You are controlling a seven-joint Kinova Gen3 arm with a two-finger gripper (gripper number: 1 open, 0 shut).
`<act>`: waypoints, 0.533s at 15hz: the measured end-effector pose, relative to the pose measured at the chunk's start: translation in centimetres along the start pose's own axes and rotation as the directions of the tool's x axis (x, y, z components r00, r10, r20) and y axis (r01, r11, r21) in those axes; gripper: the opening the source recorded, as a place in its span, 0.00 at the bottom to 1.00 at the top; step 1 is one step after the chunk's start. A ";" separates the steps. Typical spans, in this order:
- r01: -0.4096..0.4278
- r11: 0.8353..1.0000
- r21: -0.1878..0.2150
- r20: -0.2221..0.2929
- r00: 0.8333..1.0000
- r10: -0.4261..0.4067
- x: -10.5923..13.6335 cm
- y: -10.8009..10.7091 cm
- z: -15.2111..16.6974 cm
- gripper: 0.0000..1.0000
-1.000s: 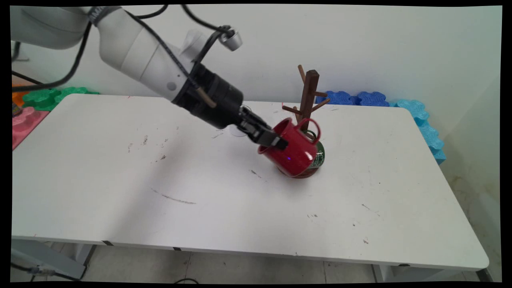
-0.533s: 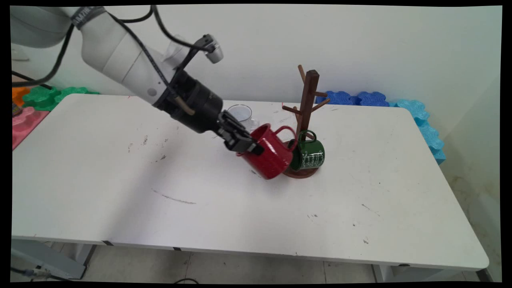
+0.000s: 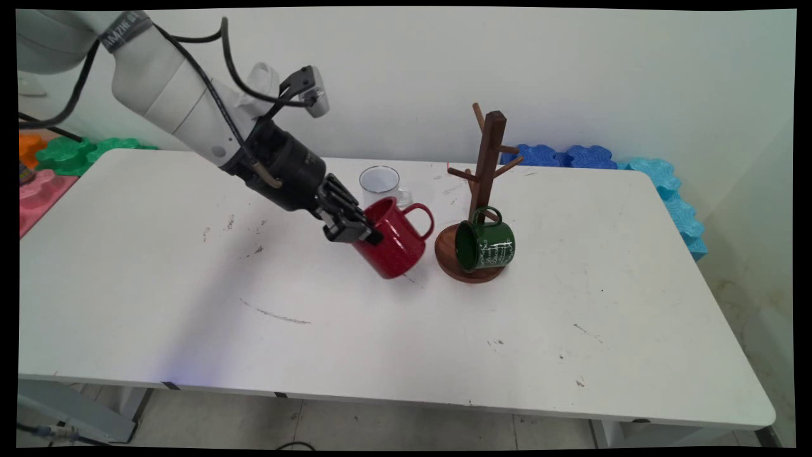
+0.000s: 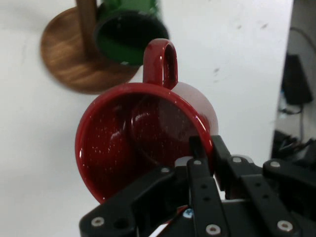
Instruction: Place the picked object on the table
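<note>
The red mug (image 3: 394, 238) is gripped by its rim in the clenched gripper (image 3: 358, 231), tilted just above the white table (image 3: 380, 330). Just beyond it, apart, a green mug (image 3: 487, 244) hangs on the wooden mug tree (image 3: 485, 171); farther back, a white mug (image 3: 379, 181) is seen.

Even, bright light; the arm (image 3: 190, 108) casts a soft shadow on the table (image 3: 190, 304).

The gripper (image 4: 206, 148) pinches the rim of a red mug (image 4: 143, 133), with a green mug (image 4: 129, 29) on a wooden stand (image 4: 69, 57) beyond.
</note>
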 end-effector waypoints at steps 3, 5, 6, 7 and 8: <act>-0.063 0.997 0.033 0.028 0.998 0.062 -0.7 -1.4 0.0 0.00; -0.098 0.994 0.049 0.041 0.995 0.096 -1.0 -2.1 0.1 0.00; -0.112 0.992 0.055 0.047 0.993 0.110 -1.1 -2.4 0.2 0.00; -0.134 0.989 0.063 0.055 0.990 0.131 -1.2 -2.8 0.3 0.00; -0.149 0.987 0.068 0.061 0.988 0.145 -1.3 -3.1 0.4 0.00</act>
